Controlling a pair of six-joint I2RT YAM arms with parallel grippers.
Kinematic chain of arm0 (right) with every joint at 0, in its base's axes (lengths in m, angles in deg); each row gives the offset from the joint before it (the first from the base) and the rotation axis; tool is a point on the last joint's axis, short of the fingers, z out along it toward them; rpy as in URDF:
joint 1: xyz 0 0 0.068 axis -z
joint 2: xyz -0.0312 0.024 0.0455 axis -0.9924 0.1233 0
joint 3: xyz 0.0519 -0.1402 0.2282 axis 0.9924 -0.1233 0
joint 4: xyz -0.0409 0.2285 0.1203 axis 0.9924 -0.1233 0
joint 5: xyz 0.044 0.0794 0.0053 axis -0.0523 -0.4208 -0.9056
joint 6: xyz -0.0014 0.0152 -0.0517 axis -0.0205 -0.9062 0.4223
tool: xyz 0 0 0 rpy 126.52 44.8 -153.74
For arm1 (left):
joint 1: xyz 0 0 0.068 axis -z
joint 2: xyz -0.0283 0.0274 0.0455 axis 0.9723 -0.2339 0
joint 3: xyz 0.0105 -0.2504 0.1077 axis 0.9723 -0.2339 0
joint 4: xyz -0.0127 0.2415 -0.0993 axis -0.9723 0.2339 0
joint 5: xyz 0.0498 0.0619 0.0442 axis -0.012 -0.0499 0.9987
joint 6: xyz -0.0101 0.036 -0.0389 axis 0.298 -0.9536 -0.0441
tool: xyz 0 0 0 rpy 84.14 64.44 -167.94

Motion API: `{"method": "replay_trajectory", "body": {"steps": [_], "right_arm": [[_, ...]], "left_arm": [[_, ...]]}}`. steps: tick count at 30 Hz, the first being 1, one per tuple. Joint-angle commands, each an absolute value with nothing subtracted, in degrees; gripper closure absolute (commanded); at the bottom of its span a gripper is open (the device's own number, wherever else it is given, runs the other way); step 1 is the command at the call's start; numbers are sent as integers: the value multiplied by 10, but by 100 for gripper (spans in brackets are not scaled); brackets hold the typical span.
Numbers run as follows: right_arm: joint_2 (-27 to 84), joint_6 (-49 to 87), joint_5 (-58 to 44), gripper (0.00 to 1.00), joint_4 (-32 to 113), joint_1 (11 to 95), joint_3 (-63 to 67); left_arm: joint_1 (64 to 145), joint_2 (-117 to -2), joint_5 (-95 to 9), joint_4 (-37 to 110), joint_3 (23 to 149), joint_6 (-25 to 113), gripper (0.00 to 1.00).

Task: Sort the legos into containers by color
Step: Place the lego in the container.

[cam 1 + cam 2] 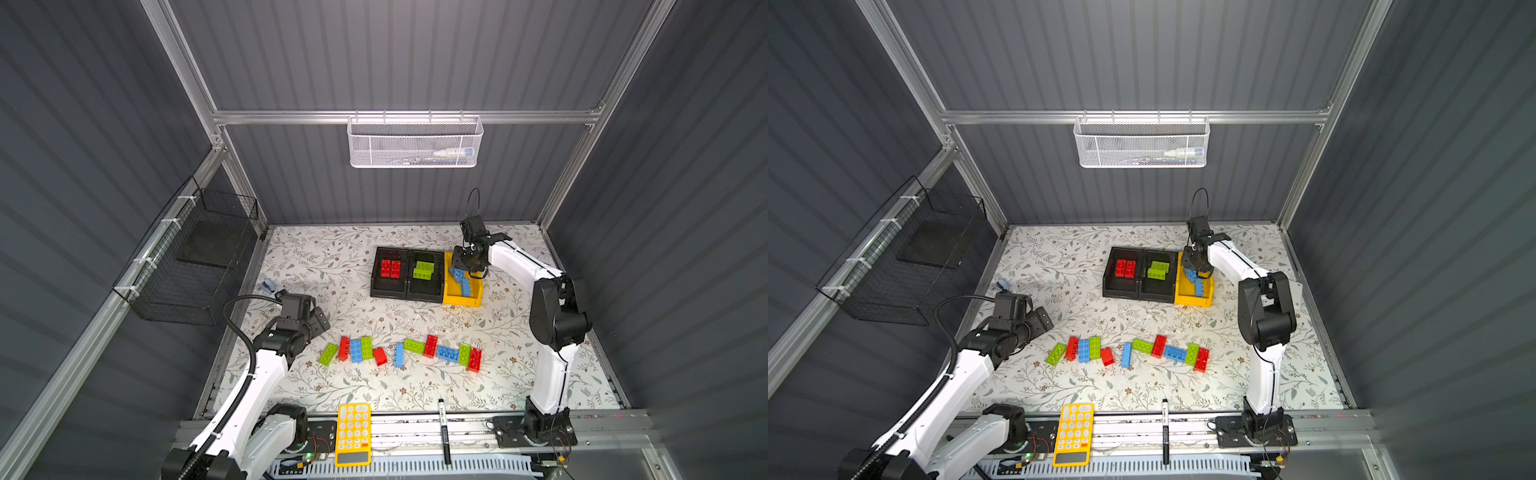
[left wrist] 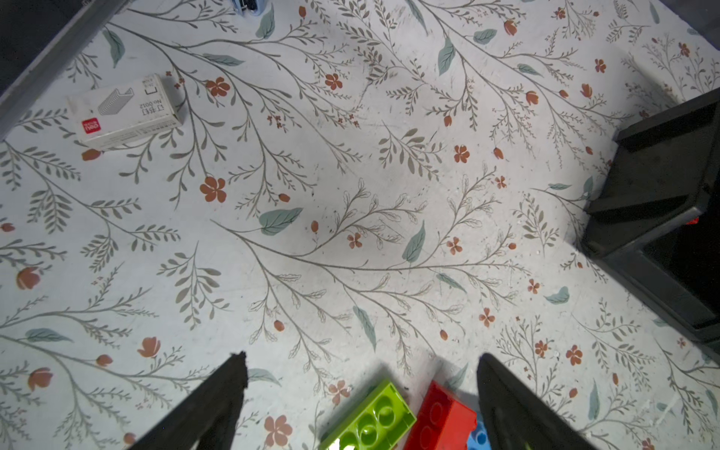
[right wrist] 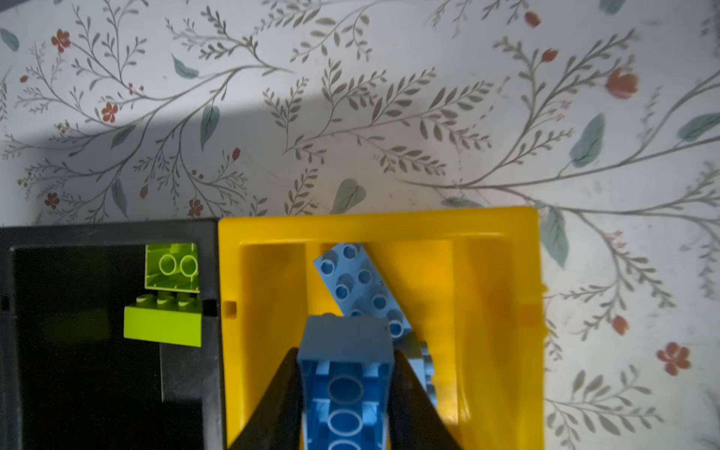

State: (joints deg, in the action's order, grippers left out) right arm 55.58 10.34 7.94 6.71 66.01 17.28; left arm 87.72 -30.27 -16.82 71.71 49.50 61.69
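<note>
As right hand (image 3: 345,352) grips, blue brick (image 3: 345,383) lengthwise

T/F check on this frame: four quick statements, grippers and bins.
1. The right gripper is shut on a blue brick over the yellow bin. True.
2. The left gripper holds a red brick. False: it is open and empty above the loose bricks.
3. The middle black bin holds blue bricks. False: it holds green bricks.
4. Two red bricks lie in the other black bin. True.
</note>
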Motion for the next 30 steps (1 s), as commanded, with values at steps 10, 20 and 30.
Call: {"method": "replay_trajectory", "body": {"steps": [10,20,30], "right_arm": [[521,99,96,41,62,659,147],[474,100,106,39,68,679,137],[449,95,98,39,75,692,100]], "left_arm": [[875,-310,-158,729,508,584,6],[883,-306,-168,749,503,589,9],[990,-310,-139,776,469,677,10]]}}
